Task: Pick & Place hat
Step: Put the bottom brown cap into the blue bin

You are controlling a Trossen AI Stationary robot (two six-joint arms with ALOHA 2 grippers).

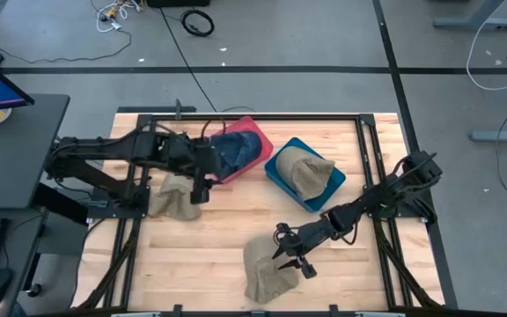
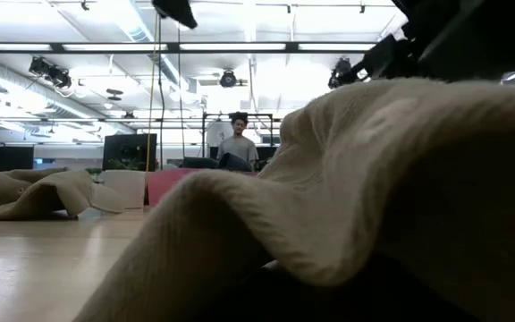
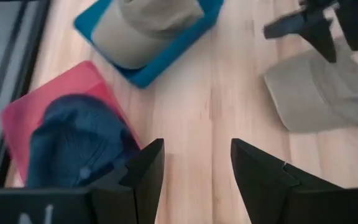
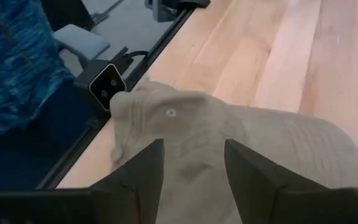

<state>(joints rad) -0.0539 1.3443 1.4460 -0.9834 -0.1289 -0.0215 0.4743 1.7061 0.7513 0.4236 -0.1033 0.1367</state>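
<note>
Three tan hats and one dark blue hat are in view. One tan hat [image 1: 265,269] [image 4: 241,140] lies crumpled on the wood near the table's near edge and fills the low view [image 2: 374,179]. My right gripper [image 1: 294,258] [image 4: 193,174] is open and hovers over that hat's right part. A second tan hat [image 1: 173,197] [image 2: 43,192] lies on the table under my left arm. The third tan hat [image 1: 306,171] [image 3: 145,25] sits in a blue tray [image 1: 282,183]. The blue hat [image 1: 236,150] [image 3: 73,146] rests in a red tray [image 1: 252,129]. My left gripper [image 1: 202,187] [image 3: 197,180] is open over bare wood beside the red tray.
Black rails [image 1: 372,167] frame the wooden table. A small camera [image 4: 106,85] sits on the near edge beside the tan hat. A person's blue clothing [image 4: 11,62] shows past that edge, and another person [image 2: 236,143] stands far behind. Bare wood [image 1: 236,220] lies mid-table.
</note>
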